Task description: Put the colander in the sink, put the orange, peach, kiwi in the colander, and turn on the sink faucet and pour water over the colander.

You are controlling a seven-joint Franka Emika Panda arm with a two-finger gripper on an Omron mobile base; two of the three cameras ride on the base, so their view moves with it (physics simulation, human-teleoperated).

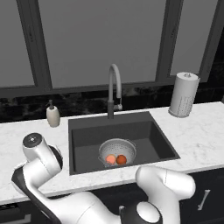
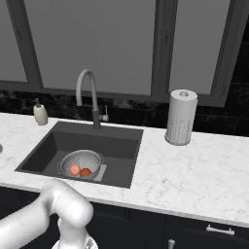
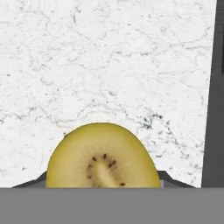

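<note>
Right, we see the kiwi in the hand view, close up at the bottom edge, between the two dark finger tips that just peek out at either side of it. Its cut face points at the camera: pale core with dark seeds, yellow-olive flesh around. Long axis of that face runs up the frame, leaning a little left, roughly across the line between the tips. The tips sit tight to both flanks of the fruit, so we read the gripper as part-closed around the kiwi, jaws at a middling spread. Whether it is off the surface we cannot tell. Behind it lies the white marble counter, with a dark vertical strip down the right edge of the frame.

In both base views the colander sits upright in the sink, on the basin floor toward the front. Inside it we see the peach and the orange, side by side and touching or nearly so, peach to the left.

The sink faucet stands behind the basin at the centre, spout arched forward over it. The soap dispenser is on the counter left of the sink, the paper towel roll well to the right.
</note>
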